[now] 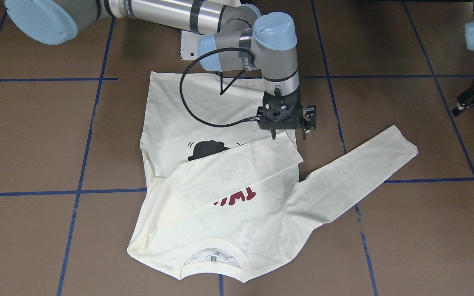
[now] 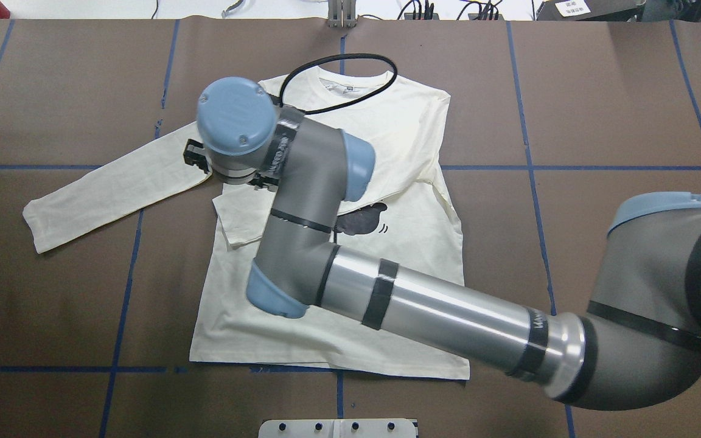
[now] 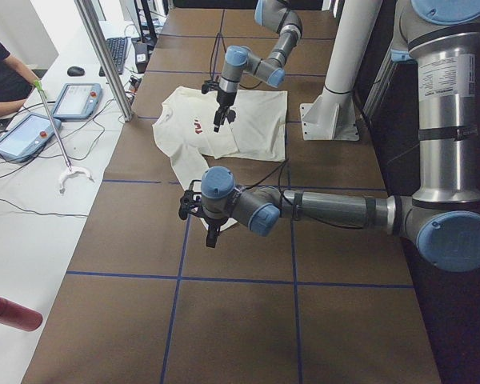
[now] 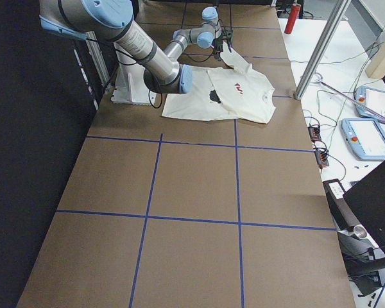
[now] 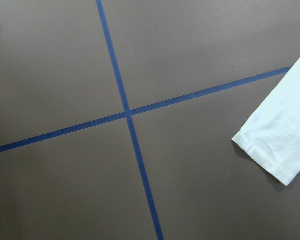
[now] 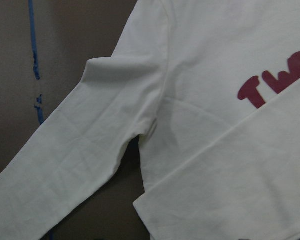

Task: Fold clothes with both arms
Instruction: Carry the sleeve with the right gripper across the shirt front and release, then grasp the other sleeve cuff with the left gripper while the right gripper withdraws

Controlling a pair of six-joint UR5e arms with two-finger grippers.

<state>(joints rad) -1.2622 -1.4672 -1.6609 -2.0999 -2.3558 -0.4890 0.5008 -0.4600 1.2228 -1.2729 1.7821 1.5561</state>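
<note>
1. The right gripper [image 1: 289,135] hangs with its fingers spread and empty, just above the cuff end of the folded sleeve [image 1: 237,164], which lies across the chest.
2. The T-shirt [image 2: 399,292] lies flat, print up. Its long axis runs away from the robot, with the collar [image 1: 214,263] at the far end.
3. The outstretched sleeve [image 1: 356,172] points to the robot's left. Its cuff [image 5: 280,145] lies nearer the left gripper [image 1: 473,105], whose fingers are open.

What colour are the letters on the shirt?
The letters are dark red; the right wrist view shows them best.
</note>
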